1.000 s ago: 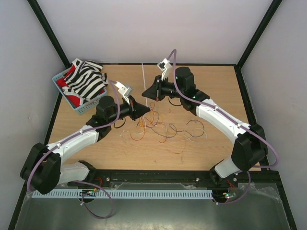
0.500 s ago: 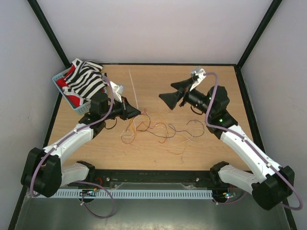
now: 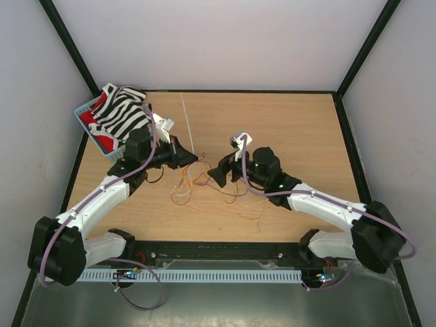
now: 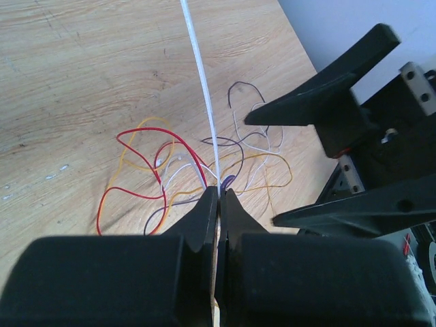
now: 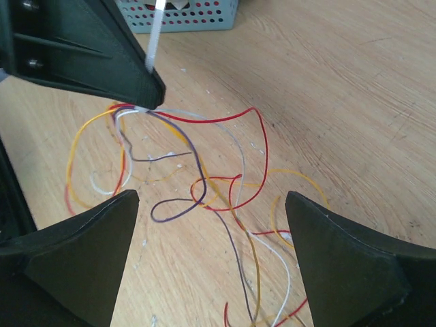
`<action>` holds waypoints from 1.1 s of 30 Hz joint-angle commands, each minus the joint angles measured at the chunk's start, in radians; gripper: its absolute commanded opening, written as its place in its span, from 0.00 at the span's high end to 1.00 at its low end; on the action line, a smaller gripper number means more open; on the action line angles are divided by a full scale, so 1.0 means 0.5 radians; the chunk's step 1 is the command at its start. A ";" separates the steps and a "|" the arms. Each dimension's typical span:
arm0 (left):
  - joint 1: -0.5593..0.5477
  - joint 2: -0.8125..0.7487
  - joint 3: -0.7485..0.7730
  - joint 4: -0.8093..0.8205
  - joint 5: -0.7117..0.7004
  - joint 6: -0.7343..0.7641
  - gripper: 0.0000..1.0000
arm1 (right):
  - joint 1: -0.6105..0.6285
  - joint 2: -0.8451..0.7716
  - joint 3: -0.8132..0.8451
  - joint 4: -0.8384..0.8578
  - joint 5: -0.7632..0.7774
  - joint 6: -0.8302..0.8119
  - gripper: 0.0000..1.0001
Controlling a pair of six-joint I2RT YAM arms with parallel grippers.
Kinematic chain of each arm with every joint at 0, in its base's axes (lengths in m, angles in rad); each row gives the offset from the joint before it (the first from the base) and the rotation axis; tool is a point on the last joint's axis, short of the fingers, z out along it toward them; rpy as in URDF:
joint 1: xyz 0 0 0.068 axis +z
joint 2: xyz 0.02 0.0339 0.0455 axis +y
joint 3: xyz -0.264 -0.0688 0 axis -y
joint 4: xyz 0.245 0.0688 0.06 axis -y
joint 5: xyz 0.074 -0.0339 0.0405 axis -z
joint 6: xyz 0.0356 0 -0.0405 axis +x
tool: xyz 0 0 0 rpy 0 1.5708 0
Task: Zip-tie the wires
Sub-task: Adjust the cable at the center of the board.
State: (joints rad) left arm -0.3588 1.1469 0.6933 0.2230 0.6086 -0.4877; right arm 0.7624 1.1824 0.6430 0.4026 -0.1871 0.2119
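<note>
Wires (image 3: 218, 184), fine strands in red, orange, dark purple-brown and pale white, are spread in loose loops on the wooden table (image 3: 306, 136), between the two grippers and not yet bound.

At the far left a blue perforated basket (image 3: 85, 109) filled with a black-and-white striped cloth (image 3: 122, 112) is seen; it plays no part here. Next to it, the left gripper (image 3: 191, 158) is clamped shut on the zip tie (image 3: 185, 119), whose pale strip runs straight away from the fingertips toward the far edge. Several strands are drawn together right at those fingertips, though whether any are pinched with the strip cannot be told.

To the right, the right gripper (image 3: 221, 174) is held spread wide just above the loops, nothing between its fingers.

The step in hand is judged to be gathering: the strip is held, the bundle is not formed. A close on the bunched strands beside the strip is called for next, so the strip can be looped round them.

No brand, label or writing can be read anywhere.
</note>
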 commanded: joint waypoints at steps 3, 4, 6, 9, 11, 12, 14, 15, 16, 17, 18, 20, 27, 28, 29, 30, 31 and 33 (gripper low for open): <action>0.012 -0.093 0.060 -0.017 -0.021 -0.049 1.00 | 0.161 0.359 0.056 0.437 0.421 -0.013 0.01; 0.012 -0.104 0.061 -0.026 -0.022 -0.053 1.00 | 0.171 0.449 0.048 0.514 0.471 -0.009 0.01; 0.015 -0.127 0.068 -0.043 -0.016 -0.060 1.00 | 0.173 0.578 0.033 0.686 0.529 0.051 0.01; 0.028 -0.156 0.070 -0.069 -0.003 -0.081 1.00 | 0.180 0.793 0.039 0.944 0.611 0.145 0.01; 0.051 -0.178 0.071 -0.098 0.009 -0.097 1.00 | 0.184 0.929 0.094 0.983 0.673 0.163 0.01; 0.070 -0.191 0.068 -0.119 0.010 -0.105 1.00 | 0.184 0.993 0.131 0.966 0.703 0.170 0.01; 0.113 -0.223 0.057 -0.155 0.007 -0.122 1.00 | 0.184 1.088 0.193 0.891 0.779 0.168 0.01; 0.137 -0.239 0.044 -0.173 0.003 -0.126 1.00 | 0.184 1.123 0.209 0.870 0.811 0.166 0.01; 0.157 -0.255 0.031 -0.190 -0.003 -0.127 1.00 | 0.183 1.151 0.215 0.865 0.833 0.159 0.01; 0.182 -0.277 0.017 -0.201 -0.009 -0.134 1.00 | 0.183 1.174 0.216 0.860 0.868 0.156 0.01; 0.203 -0.292 0.004 -0.207 -0.014 -0.142 1.00 | 0.183 1.194 0.219 0.854 0.890 0.151 0.01; 0.245 -0.317 -0.027 -0.213 -0.023 -0.156 1.00 | 0.182 1.227 0.227 0.840 0.947 0.130 0.01; 0.372 -0.360 -0.177 -0.222 -0.066 -0.212 1.00 | 0.144 1.258 0.333 0.636 1.140 -0.052 0.01; 0.396 -0.364 -0.209 -0.222 -0.078 -0.217 1.00 | 0.110 1.253 0.358 0.578 1.148 -0.063 0.01; 0.412 -0.362 -0.239 -0.222 -0.085 -0.224 1.00 | 0.075 1.250 0.385 0.518 1.146 -0.065 0.01; 0.429 -0.353 -0.271 -0.222 -0.092 -0.233 1.00 | 0.035 1.252 0.411 0.450 1.133 -0.056 0.01; 0.438 -0.340 -0.304 -0.222 -0.101 -0.245 1.00 | -0.008 1.257 0.447 0.377 1.115 -0.043 0.01; 0.441 -0.308 -0.365 -0.222 -0.131 -0.275 1.00 | -0.082 1.293 0.547 0.180 1.087 -0.043 0.01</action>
State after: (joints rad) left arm -0.1501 0.9825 0.5579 0.1169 0.5694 -0.5926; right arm 0.7910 1.8133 0.8364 0.6598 0.3332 0.2035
